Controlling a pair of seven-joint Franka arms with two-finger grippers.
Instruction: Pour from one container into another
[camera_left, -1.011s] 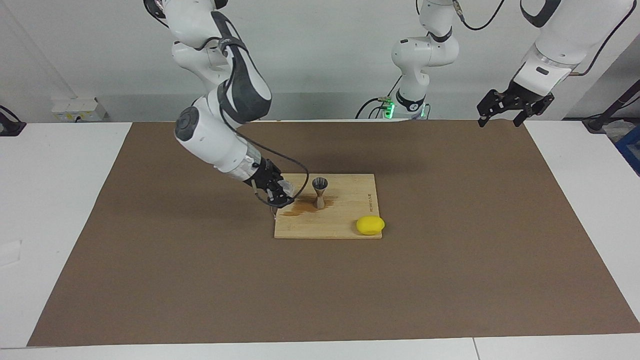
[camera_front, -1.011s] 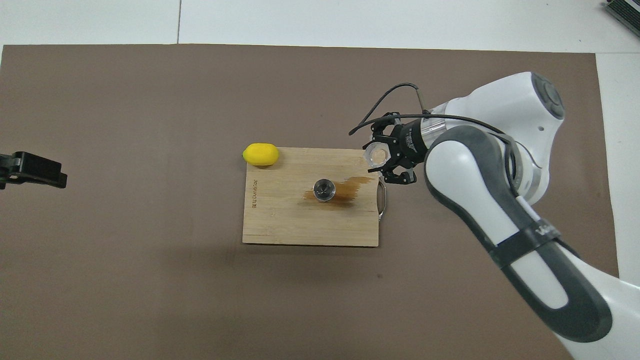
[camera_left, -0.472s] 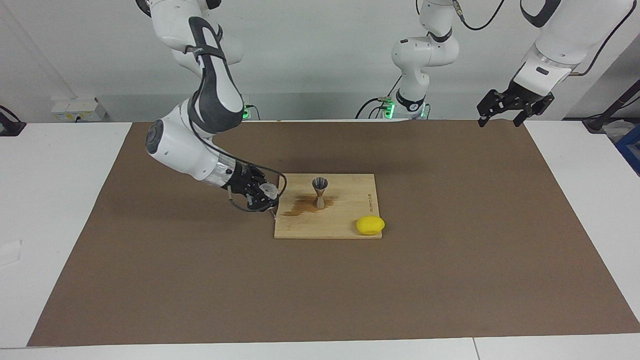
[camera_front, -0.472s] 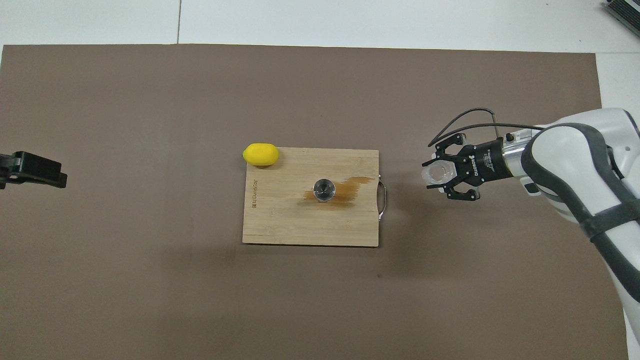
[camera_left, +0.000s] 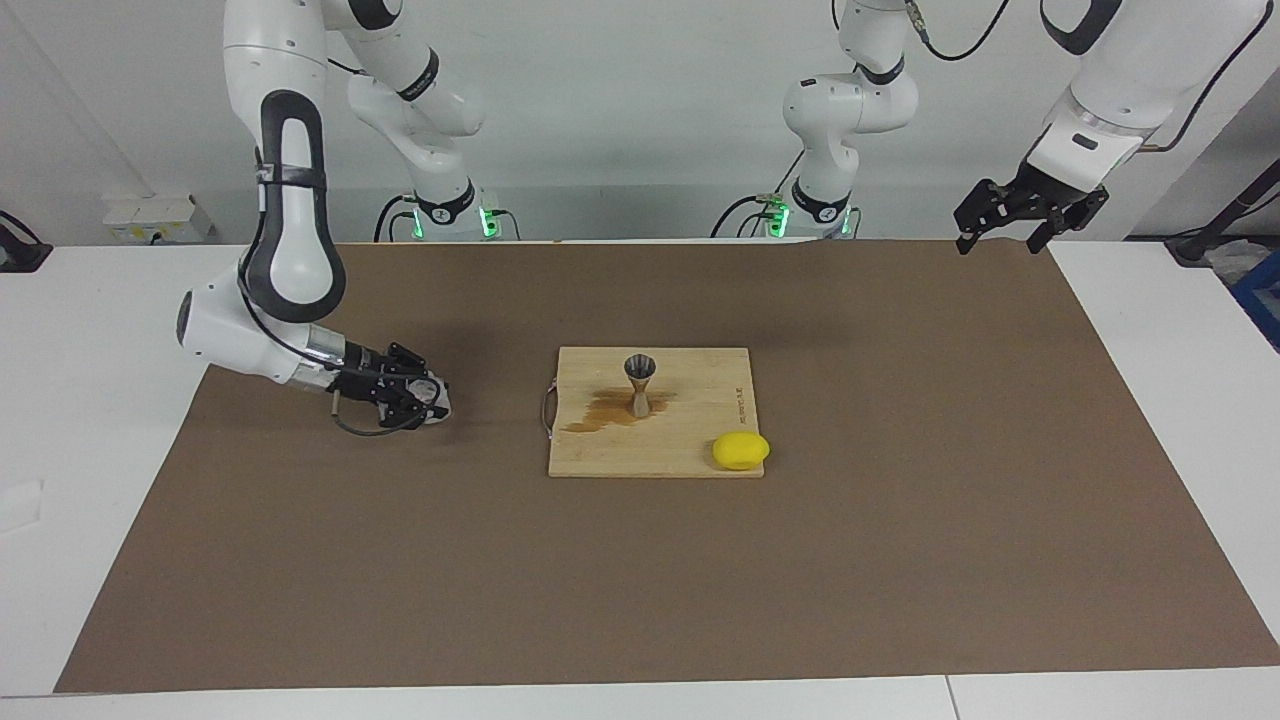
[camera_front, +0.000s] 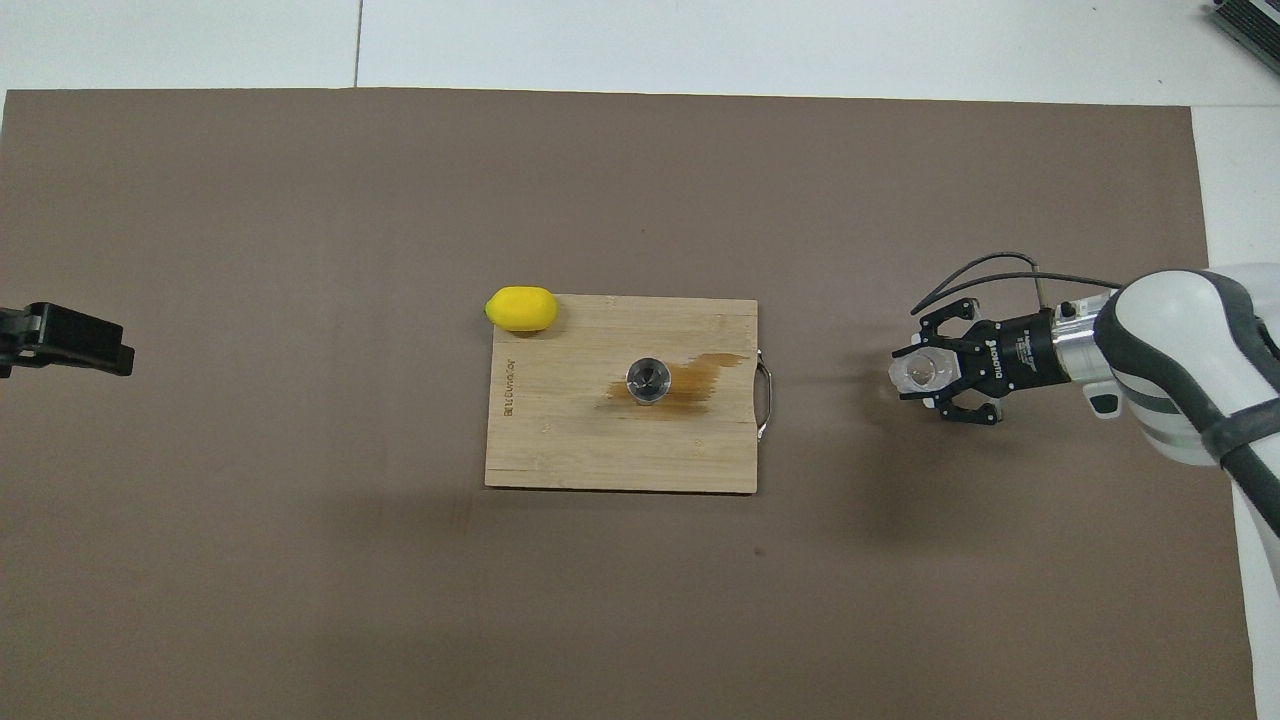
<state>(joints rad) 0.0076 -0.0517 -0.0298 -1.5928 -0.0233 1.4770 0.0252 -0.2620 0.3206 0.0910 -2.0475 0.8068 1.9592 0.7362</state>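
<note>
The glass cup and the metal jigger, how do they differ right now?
The glass cup is clear and short; the jigger is silvery metal, hourglass-shaped. The cup is held in the right gripper low over the brown mat, off the board toward the right arm's end; the jigger stands upright and free on the cutting board, with a brown spill at its foot. Both are small, open-topped vessels.

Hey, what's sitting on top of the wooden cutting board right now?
On the cutting board stand a metal jigger and a brown spill beside its foot. A lemon rests at one corner, overhanging the edge. Whether the jigger holds liquid cannot be seen.
</note>
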